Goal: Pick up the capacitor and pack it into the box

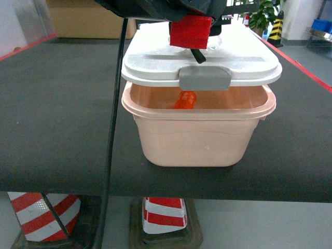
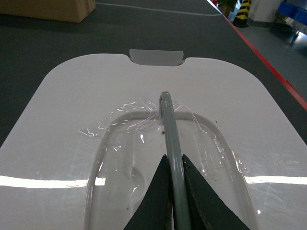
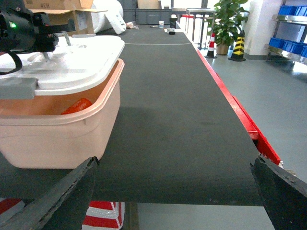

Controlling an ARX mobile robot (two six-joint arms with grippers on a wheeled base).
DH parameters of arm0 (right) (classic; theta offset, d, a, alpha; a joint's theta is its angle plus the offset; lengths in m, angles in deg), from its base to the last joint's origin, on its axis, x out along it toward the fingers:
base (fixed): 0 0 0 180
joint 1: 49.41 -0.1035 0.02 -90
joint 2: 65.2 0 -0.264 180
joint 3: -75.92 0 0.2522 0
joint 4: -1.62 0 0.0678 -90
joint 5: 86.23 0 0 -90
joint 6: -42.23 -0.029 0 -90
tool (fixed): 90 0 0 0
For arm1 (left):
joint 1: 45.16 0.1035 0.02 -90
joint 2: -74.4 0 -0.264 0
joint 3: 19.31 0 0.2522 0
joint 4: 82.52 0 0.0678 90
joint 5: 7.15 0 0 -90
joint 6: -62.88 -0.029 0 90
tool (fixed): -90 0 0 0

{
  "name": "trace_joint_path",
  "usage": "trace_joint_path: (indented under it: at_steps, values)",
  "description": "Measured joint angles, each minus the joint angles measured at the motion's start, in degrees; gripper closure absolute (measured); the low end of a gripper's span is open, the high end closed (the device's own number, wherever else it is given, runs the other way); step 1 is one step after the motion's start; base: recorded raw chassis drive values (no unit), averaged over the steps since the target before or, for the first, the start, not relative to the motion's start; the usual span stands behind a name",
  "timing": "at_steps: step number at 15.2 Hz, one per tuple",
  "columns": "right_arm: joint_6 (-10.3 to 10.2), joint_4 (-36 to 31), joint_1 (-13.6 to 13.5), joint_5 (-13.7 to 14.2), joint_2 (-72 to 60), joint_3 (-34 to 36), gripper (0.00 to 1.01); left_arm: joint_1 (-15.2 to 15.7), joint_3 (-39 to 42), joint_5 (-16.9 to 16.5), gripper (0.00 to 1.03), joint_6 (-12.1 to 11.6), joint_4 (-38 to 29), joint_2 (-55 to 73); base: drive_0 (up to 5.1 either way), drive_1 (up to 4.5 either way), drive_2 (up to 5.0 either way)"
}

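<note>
The pale pink box (image 1: 199,135) stands on the dark table with an orange capacitor (image 1: 185,99) lying inside it. The white lid (image 1: 155,62) sits over the box, raised at the front, and a gap at the front shows the inside. My left gripper (image 2: 173,160) is shut on the lid's thin grey handle (image 2: 169,124); its red body (image 1: 191,31) hangs over the lid. My right gripper (image 3: 175,163) stands open to the right of the box (image 3: 57,134), low near the table's front edge, with nothing between its fingers. The capacitor (image 3: 76,106) also shows under the lid (image 3: 81,62).
A brown cardboard carton (image 1: 88,21) stands at the back left. A black cable (image 1: 114,119) hangs down left of the box. The table's red edge (image 3: 230,96) runs along the right. A potted plant (image 3: 228,21) and blue bins (image 3: 290,12) stand beyond it. Striped cones (image 1: 163,212) stand under the table.
</note>
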Motion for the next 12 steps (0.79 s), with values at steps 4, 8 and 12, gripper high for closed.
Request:
trace_joint_path:
  at_steps: [4, 8, 12]
  values:
    - [0.0, -0.02, 0.0, 0.0, 0.0, 0.0, 0.03, -0.66, -1.18, 2.1, 1.01, 0.39, 1.6, 3.8, 0.0, 0.0, 0.0]
    - [0.0, 0.0, 0.0, 0.0, 0.0, 0.0, 0.03, -0.66, -0.63, 2.05, 1.01, 1.05, 0.98, 3.78, 0.0, 0.0, 0.0]
    - [0.0, -0.02, 0.0, 0.0, 0.0, 0.0, 0.03, -0.57, 6.6, -0.79, 0.55, 0.35, -8.87, -1.01, 0.0, 0.0, 0.0]
